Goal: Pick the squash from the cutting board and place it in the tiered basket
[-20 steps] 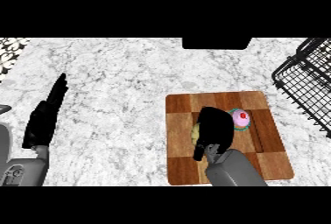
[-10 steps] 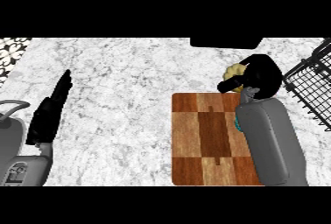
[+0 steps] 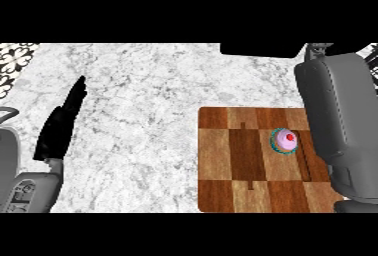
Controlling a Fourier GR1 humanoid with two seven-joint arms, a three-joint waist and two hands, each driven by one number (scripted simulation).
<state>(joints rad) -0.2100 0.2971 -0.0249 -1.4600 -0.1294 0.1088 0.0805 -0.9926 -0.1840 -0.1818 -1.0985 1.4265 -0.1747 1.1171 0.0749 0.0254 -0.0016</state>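
Note:
The wooden cutting board (image 3: 244,165) lies at the lower right of the marble counter (image 3: 148,90). No squash shows on it or anywhere else in view. My right forearm (image 3: 336,110) runs up the right side, over the board's right edge, and passes out at the top, so the right hand is out of sight. Only a small part of the tiered basket shows, at the right edge. My left hand (image 3: 60,125) rests at the left with straight fingers pointing up, holding nothing.
A pink cupcake with a red top (image 3: 285,140) stands on the board's right part, close beside my right forearm. A dark shape (image 3: 258,48) sits at the counter's far edge. Patterned tiles (image 3: 16,55) show at the top left.
My right arm has stretched further up and to the right, carrying the hand and the yellow squash out of view. The cupcake, hidden half a second ago, shows again. The left hand has stayed put.

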